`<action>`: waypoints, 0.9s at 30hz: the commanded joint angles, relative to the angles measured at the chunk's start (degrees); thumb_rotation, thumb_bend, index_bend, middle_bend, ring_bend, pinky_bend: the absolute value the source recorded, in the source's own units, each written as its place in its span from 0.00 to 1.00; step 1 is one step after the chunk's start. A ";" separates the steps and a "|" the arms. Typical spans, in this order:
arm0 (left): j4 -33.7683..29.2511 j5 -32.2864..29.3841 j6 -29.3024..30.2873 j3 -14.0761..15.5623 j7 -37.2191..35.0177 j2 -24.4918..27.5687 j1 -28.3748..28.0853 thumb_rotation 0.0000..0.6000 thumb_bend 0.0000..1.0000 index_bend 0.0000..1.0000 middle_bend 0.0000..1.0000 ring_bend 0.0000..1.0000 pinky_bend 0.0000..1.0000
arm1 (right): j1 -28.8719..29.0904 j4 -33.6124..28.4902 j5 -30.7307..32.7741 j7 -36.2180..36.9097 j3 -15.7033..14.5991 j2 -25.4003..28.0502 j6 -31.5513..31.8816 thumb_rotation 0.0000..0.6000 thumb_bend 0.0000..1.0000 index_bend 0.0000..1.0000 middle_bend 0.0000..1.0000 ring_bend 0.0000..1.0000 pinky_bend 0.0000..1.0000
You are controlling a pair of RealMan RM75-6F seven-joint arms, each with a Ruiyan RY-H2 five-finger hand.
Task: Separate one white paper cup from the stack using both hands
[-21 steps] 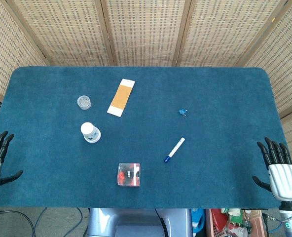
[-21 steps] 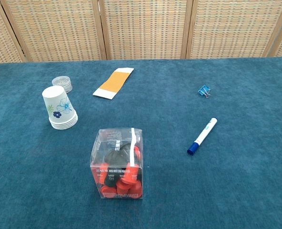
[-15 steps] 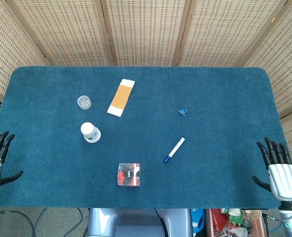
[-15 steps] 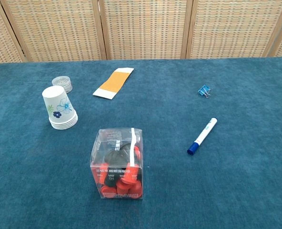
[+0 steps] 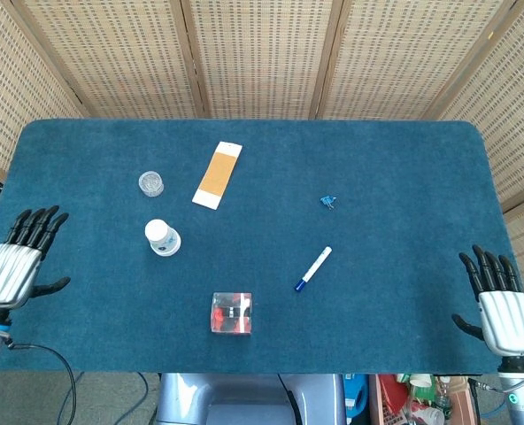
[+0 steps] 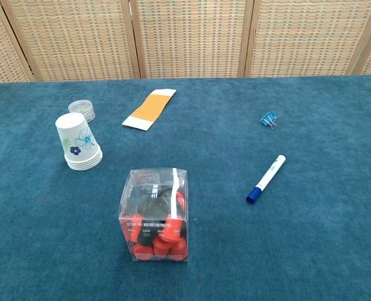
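A stack of white paper cups (image 5: pixel 162 237) (image 6: pixel 79 142) with a blue flower print stands upside down on the left part of the blue table. My left hand (image 5: pixel 19 263) hovers over the table's left edge, fingers spread, holding nothing, well to the left of the cups. My right hand (image 5: pixel 498 299) is at the table's right front corner, fingers spread and empty, far from the cups. Neither hand shows in the chest view.
A clear box of red and black items (image 5: pixel 231 313) (image 6: pixel 154 216) sits near the front edge. A small clear round jar (image 5: pixel 151 183) stands behind the cups. An orange-and-white strip (image 5: pixel 218 174), a blue-capped marker (image 5: pixel 313 268) and a blue binder clip (image 5: pixel 329 202) lie further right.
My left hand has moved inward and up, from off the table's left edge to over its left border. The right hand has barely shifted. The cups have not moved.
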 commanded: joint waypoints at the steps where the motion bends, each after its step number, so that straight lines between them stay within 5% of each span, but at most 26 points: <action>1: 5.26 1.11 -10.12 -2.93 -1.42 -2.80 -9.74 1.00 0.07 0.00 0.00 0.04 0.12 | 0.53 1.18 1.48 0.12 0.63 -0.61 -1.11 1.00 0.00 0.00 0.00 0.00 0.00; 5: 9.19 1.80 -13.24 -2.91 -3.97 -6.30 -13.48 1.00 0.07 0.05 0.07 0.16 0.23 | 0.61 1.78 2.25 0.09 0.75 -0.84 -1.63 1.00 0.00 0.00 0.00 0.00 0.00; 13: 18.48 0.66 -19.71 -1.79 -7.38 -14.76 -19.73 1.00 0.07 0.14 0.14 0.22 0.28 | 0.84 2.47 3.37 0.08 1.05 -1.08 -2.31 1.00 0.00 0.00 0.00 0.00 0.00; 27: 25.24 -3.02 -21.12 -0.87 -8.18 -20.71 -21.71 1.00 0.07 0.29 0.25 0.33 0.36 | 0.83 2.73 3.85 0.74 1.09 -0.97 -2.44 1.00 0.00 0.00 0.00 0.00 0.00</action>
